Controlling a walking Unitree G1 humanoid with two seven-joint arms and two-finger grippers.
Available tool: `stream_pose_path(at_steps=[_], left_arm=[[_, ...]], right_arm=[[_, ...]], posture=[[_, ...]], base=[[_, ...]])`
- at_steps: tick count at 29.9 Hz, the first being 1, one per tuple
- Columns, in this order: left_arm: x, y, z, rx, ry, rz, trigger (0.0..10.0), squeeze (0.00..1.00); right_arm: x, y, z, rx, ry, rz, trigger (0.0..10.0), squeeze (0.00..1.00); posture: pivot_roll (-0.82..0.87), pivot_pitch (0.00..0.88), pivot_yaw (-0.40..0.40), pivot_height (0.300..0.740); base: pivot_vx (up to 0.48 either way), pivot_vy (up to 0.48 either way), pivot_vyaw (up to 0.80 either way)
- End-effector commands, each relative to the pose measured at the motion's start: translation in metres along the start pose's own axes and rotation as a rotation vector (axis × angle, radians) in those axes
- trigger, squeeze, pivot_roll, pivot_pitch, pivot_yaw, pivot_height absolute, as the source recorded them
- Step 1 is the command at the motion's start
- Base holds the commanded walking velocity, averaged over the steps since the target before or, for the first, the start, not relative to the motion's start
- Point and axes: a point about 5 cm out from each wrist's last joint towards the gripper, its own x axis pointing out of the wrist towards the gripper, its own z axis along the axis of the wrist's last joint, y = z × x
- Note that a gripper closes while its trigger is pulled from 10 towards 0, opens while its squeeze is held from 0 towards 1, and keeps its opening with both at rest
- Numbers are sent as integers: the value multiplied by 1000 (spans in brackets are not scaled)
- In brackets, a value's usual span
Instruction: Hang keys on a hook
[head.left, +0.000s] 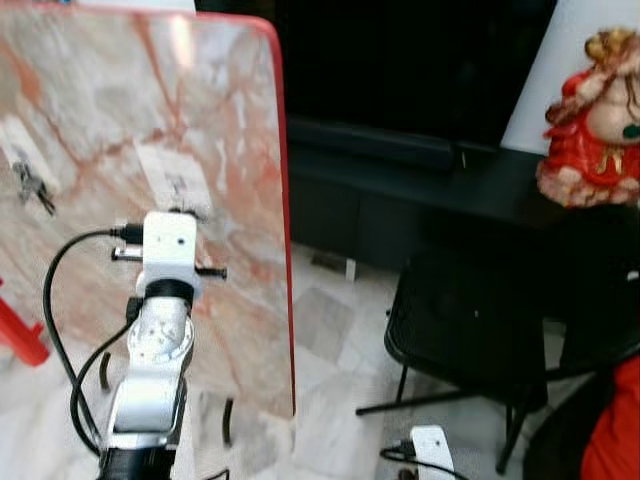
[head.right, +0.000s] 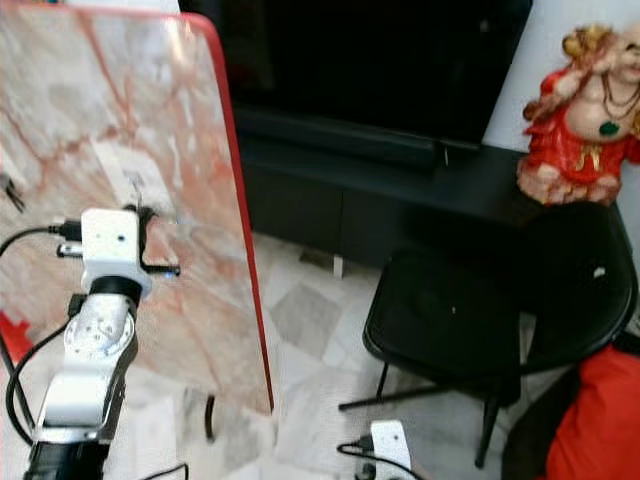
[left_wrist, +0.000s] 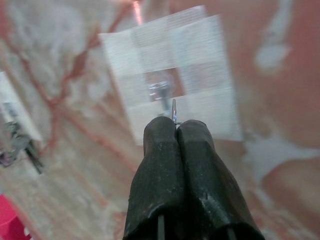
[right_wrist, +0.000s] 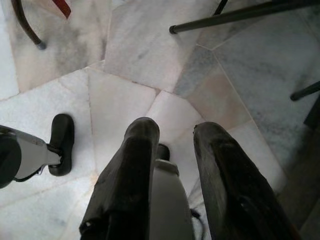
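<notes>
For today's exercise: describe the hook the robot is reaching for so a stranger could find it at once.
Start at the upright pink marble board with the red edge. Two white adhesive pads sit on it; the hook is the small metal one on the pad just ahead of the left tool. Unlike the far-left pad's hook, it carries no keys.

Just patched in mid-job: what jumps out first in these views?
The tall marble-patterned board with a red edge on the left, where the left gripper, shut on a thin metal ring, reaches for the hook on a white patch. To the right, a red figurine above a black chair.
</notes>
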Motion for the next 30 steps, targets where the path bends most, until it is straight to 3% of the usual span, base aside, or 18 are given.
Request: stream_pose_path(at_steps=[1, 9, 15, 28, 30], left_arm=[[0, 4, 0, -3, -3, 4, 10000, 0], [2, 7, 0, 6, -4, 14, 10000, 0], [6, 12, -1, 26, 0, 20, 10000, 0], [15, 15, -7, 66, 12, -9, 10000, 0], [18, 14, -6, 90, 1, -32, 10000, 0]], right_arm=[[-1, -11, 0, 9, -5, -12, 10000, 0], [-6, -37, -7, 13, 4, -38, 10000, 0], [-6, -37, -9, 14, 8, -34, 10000, 0], [-2, -12, -7, 10, 8, -10, 10000, 0], [-1, -2, -5, 7, 6, -2, 10000, 0]], posture=[[67, 0, -32, 740], [67, 0, -34, 740], [68, 0, -33, 740], [64, 0, -35, 740], [61, 0, -36, 740]], base=[[0, 0, 0], [0, 0, 0], [0, 0, 0], [0, 0, 0], [0, 0, 0]])
